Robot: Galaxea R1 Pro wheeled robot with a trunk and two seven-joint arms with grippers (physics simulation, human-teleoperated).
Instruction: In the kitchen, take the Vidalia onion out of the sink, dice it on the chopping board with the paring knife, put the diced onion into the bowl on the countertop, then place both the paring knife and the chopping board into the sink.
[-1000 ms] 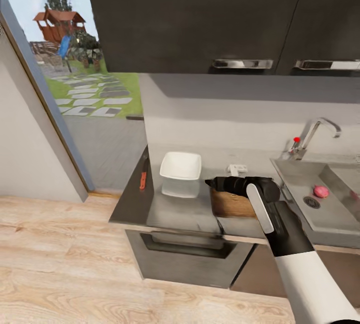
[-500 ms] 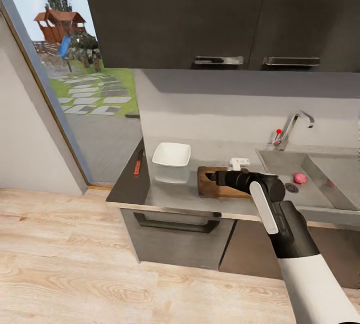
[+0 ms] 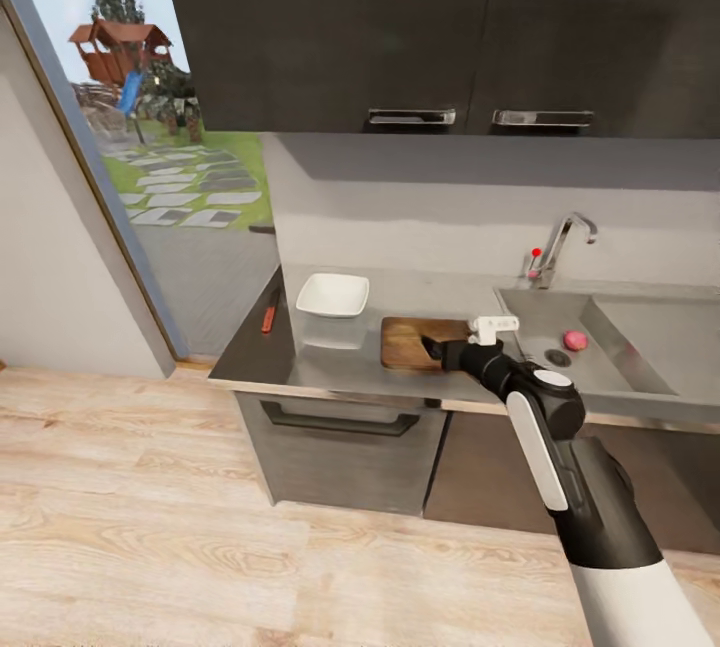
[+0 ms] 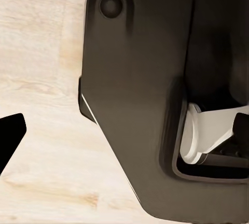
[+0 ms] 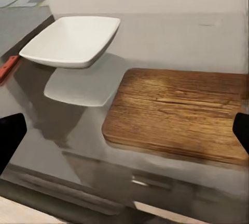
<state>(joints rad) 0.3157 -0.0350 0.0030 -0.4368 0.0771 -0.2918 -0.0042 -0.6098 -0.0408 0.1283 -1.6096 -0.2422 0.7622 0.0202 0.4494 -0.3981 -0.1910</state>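
The right gripper (image 3: pixel 432 347) hovers over the board's (image 3: pixel 405 342) near edge, jaws wide and empty in the wrist view. The left gripper's jaw state cannot be told. Beyond lie the bowl (image 3: pixel 332 294) and, at the counter's far-left edge, the knife (image 3: pixel 269 314). The onion (image 3: pixel 574 339) sits in the sink (image 3: pixel 640 347), so I'd swing right and come down over it.

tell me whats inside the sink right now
The Vidalia onion lies on the floor of the sink, beside the round drain. The drainboard's right end runs out of the head view, so anything there cannot be seen.
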